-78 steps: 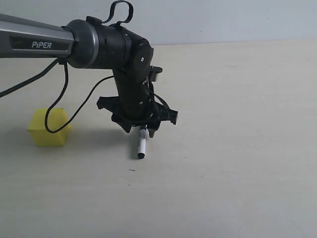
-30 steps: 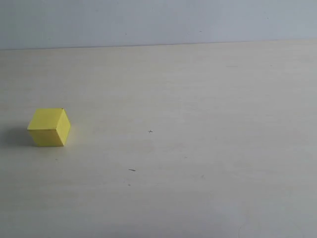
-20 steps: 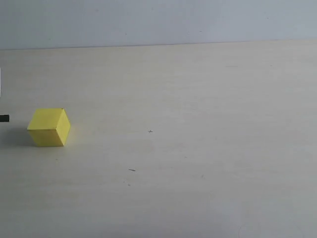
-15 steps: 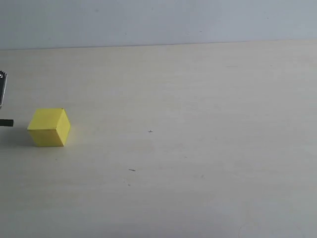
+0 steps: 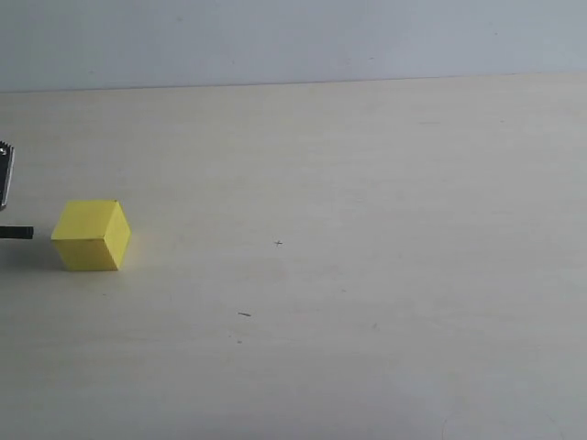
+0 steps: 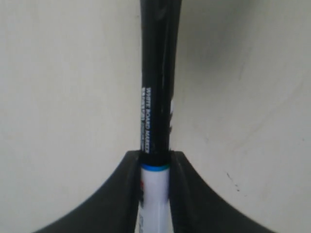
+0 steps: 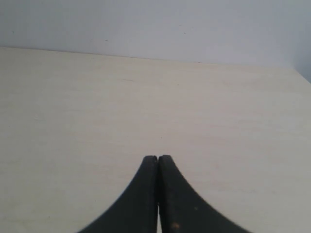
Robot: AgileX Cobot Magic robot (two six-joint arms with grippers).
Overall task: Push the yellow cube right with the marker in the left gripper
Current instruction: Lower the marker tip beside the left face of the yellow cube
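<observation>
The yellow cube [image 5: 91, 236] rests on the pale table at the far left of the exterior view. Just left of it, the black tip of the marker [image 5: 18, 233] pokes in from the frame edge, a small gap short of the cube. A sliver of the left arm [image 5: 5, 172] shows above it. In the left wrist view the left gripper [image 6: 155, 156] is shut on the marker [image 6: 158, 92], white barrel between the fingers, black cap pointing away. The cube does not show there. The right gripper [image 7: 158, 158] is shut on nothing above bare table.
The pale table [image 5: 367, 229] runs from the cube to the right edge of the exterior view, with a grey wall [image 5: 293, 37] behind. A few tiny dark specks [image 5: 244, 314] lie on the surface.
The arm left the middle of the table and went out of view. Over the last second the marker tip has come in from the left edge and crept right toward the cube, which has not moved.
</observation>
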